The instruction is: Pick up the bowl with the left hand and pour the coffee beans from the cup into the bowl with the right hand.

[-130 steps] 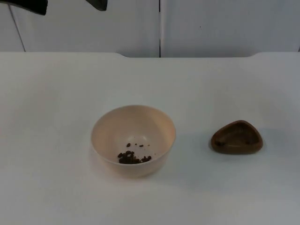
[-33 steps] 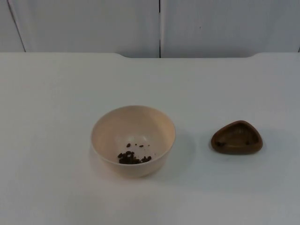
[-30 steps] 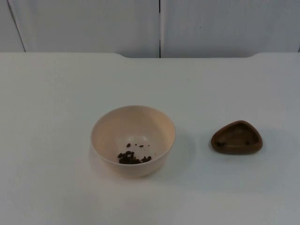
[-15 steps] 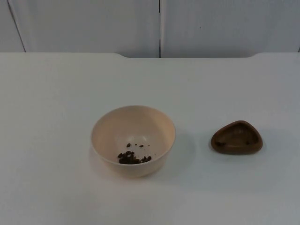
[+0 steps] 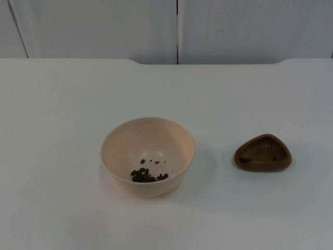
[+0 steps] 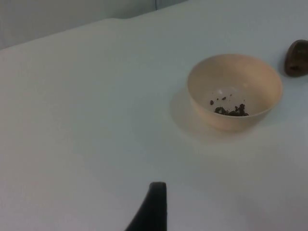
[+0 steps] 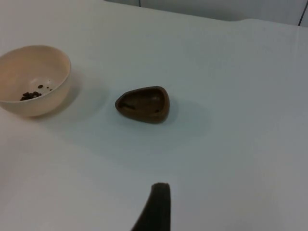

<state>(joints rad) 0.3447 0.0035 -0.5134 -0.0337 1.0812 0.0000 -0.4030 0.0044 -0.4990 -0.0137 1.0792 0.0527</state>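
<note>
A cream bowl [image 5: 148, 156] stands upright on the white table [image 5: 62, 104], a little left of the middle, with a small heap of dark coffee beans [image 5: 147, 175] at its bottom. To its right, well apart from it, sits a low brown wooden cup [image 5: 263, 153] of rounded-triangular shape; its inside looks dark and nearly bare. My left gripper [image 6: 156, 192] hangs high above the table's left side, far from the bowl [image 6: 234, 91], holding nothing. The right gripper [image 7: 159, 192] hovers likewise above the right side, away from the cup [image 7: 143, 104] and bowl [image 7: 33, 79]. Both arms wait.
The grey partition wall [image 5: 177, 28] closes off the table's far edge. Nothing else stands on the white table top around the bowl and the cup.
About four seconds ago black parts of the left arm stood at the upper left of the top view; they have drawn back out of it. Bowl, beans and cup have not moved.
</note>
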